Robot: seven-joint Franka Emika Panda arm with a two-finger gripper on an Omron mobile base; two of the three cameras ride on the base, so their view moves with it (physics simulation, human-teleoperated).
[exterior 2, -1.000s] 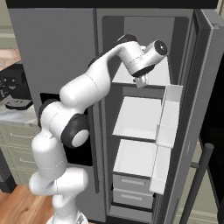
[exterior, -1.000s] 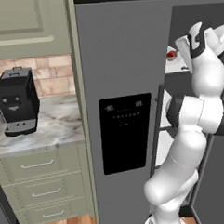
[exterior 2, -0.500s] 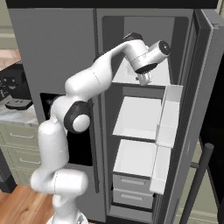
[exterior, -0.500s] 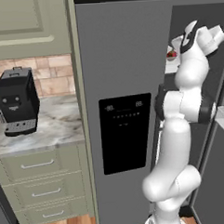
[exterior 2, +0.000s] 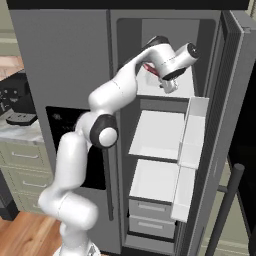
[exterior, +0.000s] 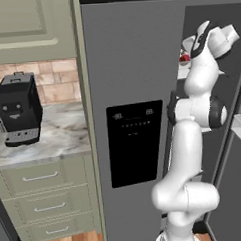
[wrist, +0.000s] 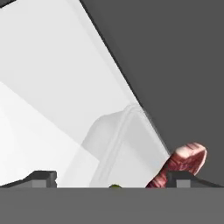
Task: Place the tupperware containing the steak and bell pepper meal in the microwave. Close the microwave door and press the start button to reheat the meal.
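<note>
Even, flat rendered light fills all three views with no glare, soft-edged and slightly blurry throughout, the fridge (exterior 2: 165, 125) interior's white shelves bright against its dark walls, and shadows faint.

Grey fridge (exterior: 129, 57), left door shut, black dispenser panel (exterior: 136, 141) on it. Right door (exterior 2: 225, 125) swung open; white shelves (exterior 2: 157, 132) and door bins (exterior 2: 192, 132) inside, two drawers (exterior 2: 152, 217) at bottom. Black coffee machine (exterior: 18, 115) on marble surface (exterior: 58, 138) left of fridge, brick backsplash (exterior: 53, 81) behind. Pale sage green drawers (exterior: 44, 196) below, pale sage green upper cabinet (exterior: 30, 27) above. Wood floor (exterior 2: 25, 237).
</note>
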